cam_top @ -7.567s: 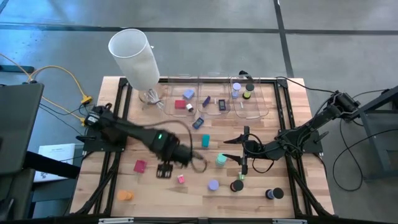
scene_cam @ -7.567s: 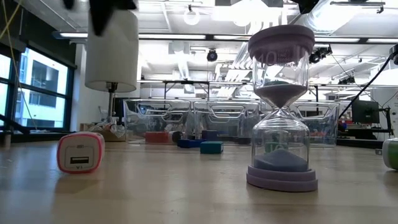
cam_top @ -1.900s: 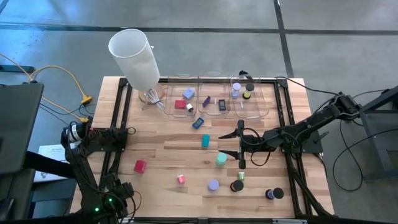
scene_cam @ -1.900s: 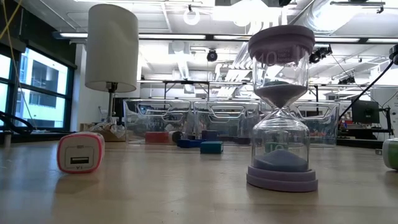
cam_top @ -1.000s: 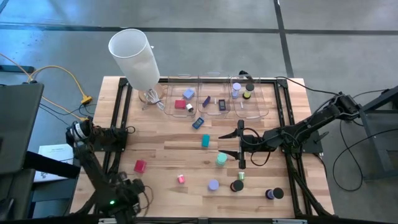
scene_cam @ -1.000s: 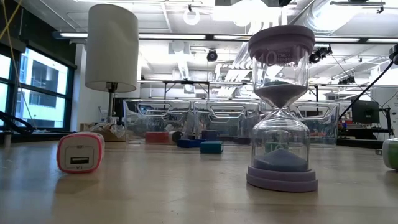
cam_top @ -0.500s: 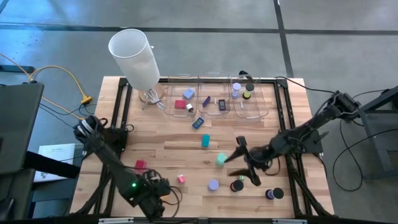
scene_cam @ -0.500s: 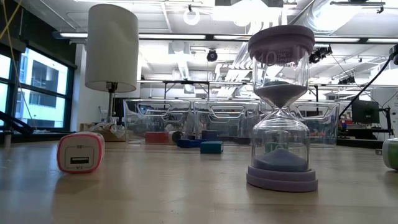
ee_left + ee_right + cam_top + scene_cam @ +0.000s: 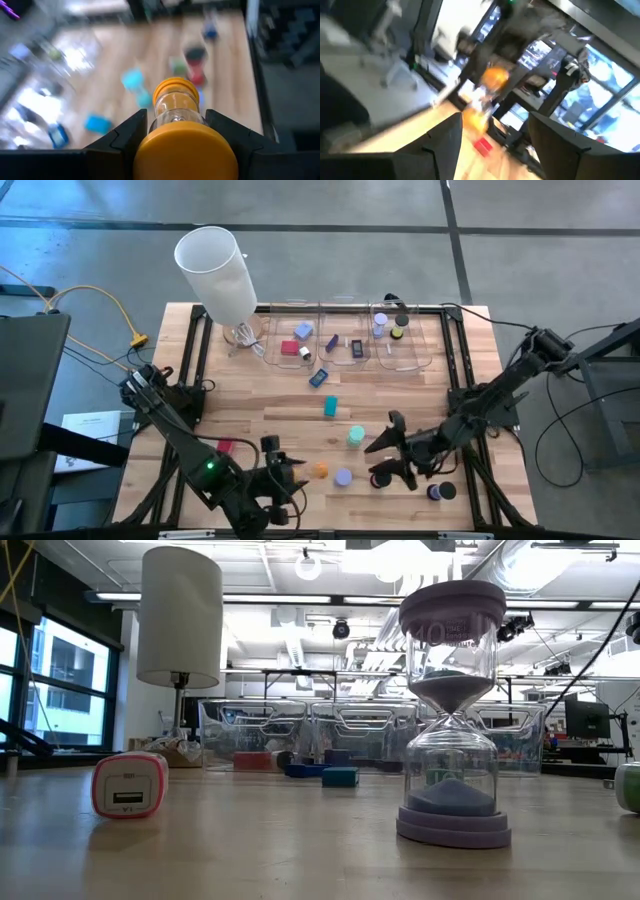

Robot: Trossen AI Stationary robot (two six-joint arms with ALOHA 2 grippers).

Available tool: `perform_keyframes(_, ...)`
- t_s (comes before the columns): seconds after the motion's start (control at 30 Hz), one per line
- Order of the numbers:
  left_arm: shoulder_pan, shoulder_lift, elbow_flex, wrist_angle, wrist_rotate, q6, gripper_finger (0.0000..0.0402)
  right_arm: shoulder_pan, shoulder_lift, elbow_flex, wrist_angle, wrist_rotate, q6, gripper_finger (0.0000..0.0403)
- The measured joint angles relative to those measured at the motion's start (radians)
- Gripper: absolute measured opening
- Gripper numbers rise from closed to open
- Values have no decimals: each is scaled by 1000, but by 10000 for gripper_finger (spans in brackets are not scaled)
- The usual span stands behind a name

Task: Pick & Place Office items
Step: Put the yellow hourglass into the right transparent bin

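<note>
Left gripper [image 9: 290,477]: we find it high over the near edge of the table [image 9: 260,405]; in its wrist view the fingers [image 9: 127,131] clamp an orange hourglass [image 9: 176,117] between them.
Orange hourglass, seen from above: we see its orange end just beside the left gripper, near the lavender hourglass [image 9: 343,477].
Right gripper [image 9: 392,458]: we place it over the near right of the table, above a black disc [image 9: 381,478]; its fingers [image 9: 442,140] stand apart with nothing between them.
Right wrist view: we see the orange hourglass held out in front by the other arm.
Loose items on the wood: red block [image 9: 225,447], teal block [image 9: 330,407], pale teal disc [image 9: 356,437], dark blue rectangle [image 9: 318,378], dark disc with purple [image 9: 436,492].
Clear bins [image 9: 345,345]: at the far edge we see three in a row, holding a red block, lavender block, dark flat piece and small discs.
White cylinder [image 9: 218,272]: stands at the far left corner.
Low view: lavender hourglass [image 9: 452,710] upright in front; pink block [image 9: 129,784] to one side; neither gripper shows.
</note>
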Motion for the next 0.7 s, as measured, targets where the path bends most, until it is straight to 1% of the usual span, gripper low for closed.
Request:
perform_keyframes(0.07,4,0,-2,71,-59,10,178,16,53,-1,58,45,-101,215)
perform_keyframes(0.13,12,0,-2,120,-81,18,178,30,107,-1,182,113,-211,211)
perform_keyframes(0.23,10,0,-4,186,-127,78,178,55,181,0,367,217,-356,202)
perform_keyframes(0.3,9,0,-4,240,-170,113,178,68,214,0,451,243,-423,199)
perform_keyframes(0.37,8,0,-4,301,-189,149,178,79,227,0,492,248,-465,198)
perform_keyframes(0.43,7,0,-4,370,-198,207,178,88,234,15,500,265,-463,199)
perform_keyframes(0.53,8,0,-4,446,-201,262,178,94,235,62,479,341,-400,211)
perform_keyframes(0.63,8,0,-4,469,-199,294,178,99,235,103,405,414,-332,231)
perform_keyframes(0.7,8,0,-4,471,-203,296,178,99,236,125,359,441,-291,248)
